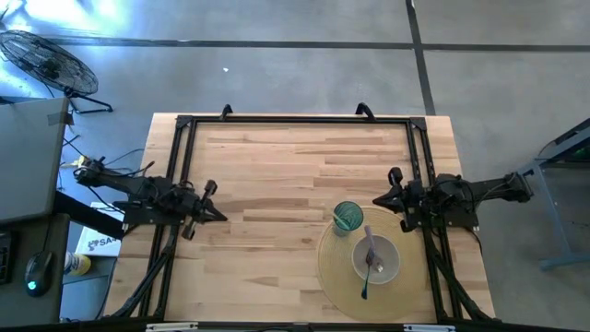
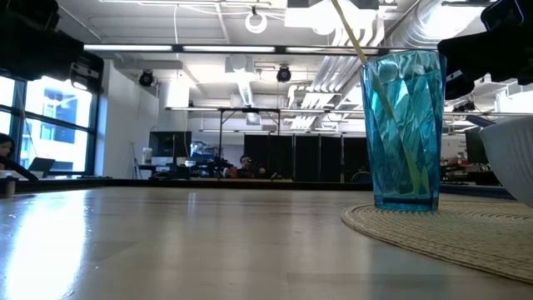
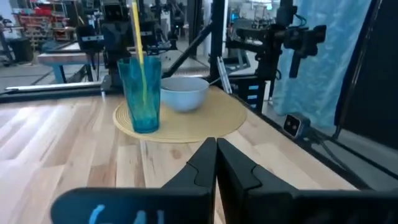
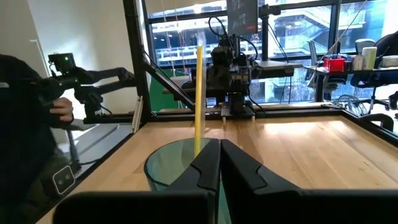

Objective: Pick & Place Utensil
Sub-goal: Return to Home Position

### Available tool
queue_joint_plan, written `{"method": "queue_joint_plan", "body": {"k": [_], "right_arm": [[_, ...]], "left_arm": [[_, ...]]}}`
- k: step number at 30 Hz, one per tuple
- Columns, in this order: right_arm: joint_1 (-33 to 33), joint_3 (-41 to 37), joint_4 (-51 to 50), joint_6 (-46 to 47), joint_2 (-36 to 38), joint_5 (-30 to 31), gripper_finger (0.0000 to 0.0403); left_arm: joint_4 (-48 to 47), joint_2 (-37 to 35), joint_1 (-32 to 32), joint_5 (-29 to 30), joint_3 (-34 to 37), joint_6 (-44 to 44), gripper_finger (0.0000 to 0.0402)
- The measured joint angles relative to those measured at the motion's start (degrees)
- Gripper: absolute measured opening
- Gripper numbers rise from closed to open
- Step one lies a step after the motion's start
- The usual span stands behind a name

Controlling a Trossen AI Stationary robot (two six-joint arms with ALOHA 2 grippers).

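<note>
A round woven placemat [image 1: 334, 277] lies at the table's near right. On it stand a teal tumbler [image 1: 348, 218] with a yellow straw [image 3: 138, 43] and a white bowl [image 1: 387, 269]. A utensil with a dark handle [image 1: 368, 263] lies across the bowl, its handle end reaching over the near rim onto the mat. My left gripper [image 1: 219, 215] is shut and empty at the table's left. My right gripper [image 1: 378, 201] is shut and empty just right of the tumbler, above the mat's far edge. The tumbler also shows in the left wrist view [image 3: 140, 93] and low view [image 2: 403, 129].
A black metal frame [image 1: 295, 120] runs along the table's far edge and both sides. The wide middle and left of the wooden table [image 1: 277, 175] is bare. A person [image 4: 25, 124] stands off the table beyond its edge in the right wrist view.
</note>
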State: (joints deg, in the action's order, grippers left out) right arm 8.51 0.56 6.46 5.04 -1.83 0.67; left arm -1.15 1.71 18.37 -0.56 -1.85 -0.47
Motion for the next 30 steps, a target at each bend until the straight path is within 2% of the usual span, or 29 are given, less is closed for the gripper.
{"method": "queue_joint_plan", "body": {"k": [4, 11, 18, 30], "right_arm": [[0.0, 0.0, -0.02, 0.02, -0.06, 0.02, 0.0005], [0.0, 0.0, 0.04, 0.02, -0.06, 0.0, 0.0009], [0.0, 0.0, 0.16, 0.02, -0.06, 0.0, 0.0005], [0.0, 0.0, 0.22, 0.02, -0.06, 0.0, 0.0005]], "left_arm": [[1.29, 0.95, 0.0, -0.13, 0.11, -1.49, 0.0001], [9.47, 0.93, -0.01, 5.46, 1.01, 2.32, 0.0001], [3.53, 0.95, 0.0, 9.82, 1.05, 0.61, 0.0001], [2.29, 1.19, 0.0, 10.02, 0.63, 0.22, 0.0001]]}}
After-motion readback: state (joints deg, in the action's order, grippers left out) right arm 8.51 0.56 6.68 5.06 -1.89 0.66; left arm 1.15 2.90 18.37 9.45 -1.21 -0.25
